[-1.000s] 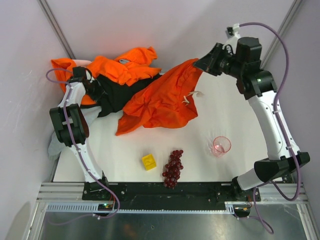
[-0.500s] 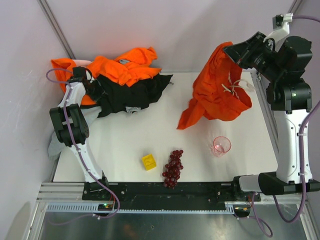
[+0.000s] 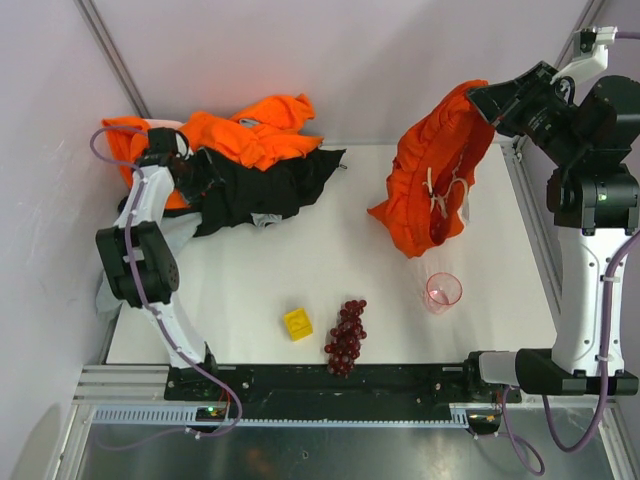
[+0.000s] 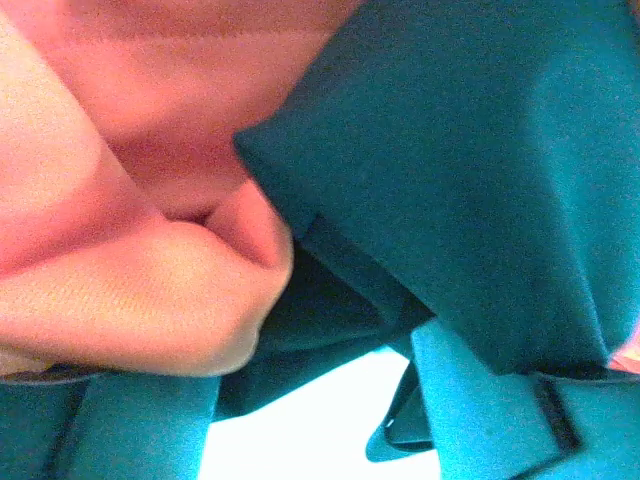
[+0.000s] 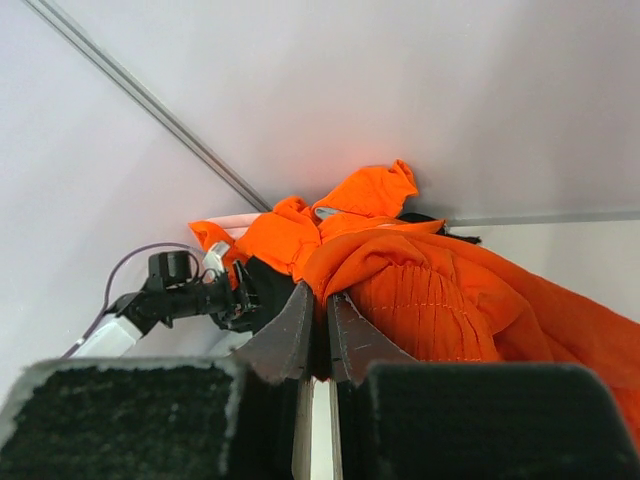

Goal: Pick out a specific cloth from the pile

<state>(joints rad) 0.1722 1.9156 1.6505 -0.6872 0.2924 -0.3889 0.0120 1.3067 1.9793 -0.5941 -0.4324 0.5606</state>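
Up at the far right of the white counter, the large, deep red-orange garment of soft fabric hangs bunched from the right fingers. These are pressed together on its upper edge, and the right wrist view shows the two dark tips closed on a stitched fold of it. Its short white drawstring cord dangles down the front folds. From above it is not clear whether the lowest fold touches the counter. The garment is well apart from the heap of soft garments in the far left corner, where a bright orange hooded piece lies over a black one. The left arm reaches into that heap. The left fingers are lost against the fabric from above, but the left wrist view shows them wide apart, with close folds before them. Near the hanging garment stands a clear pink plastic cup. Further left, by the near edge, a bunch of dark red grapes lies just beside a small yellow block.
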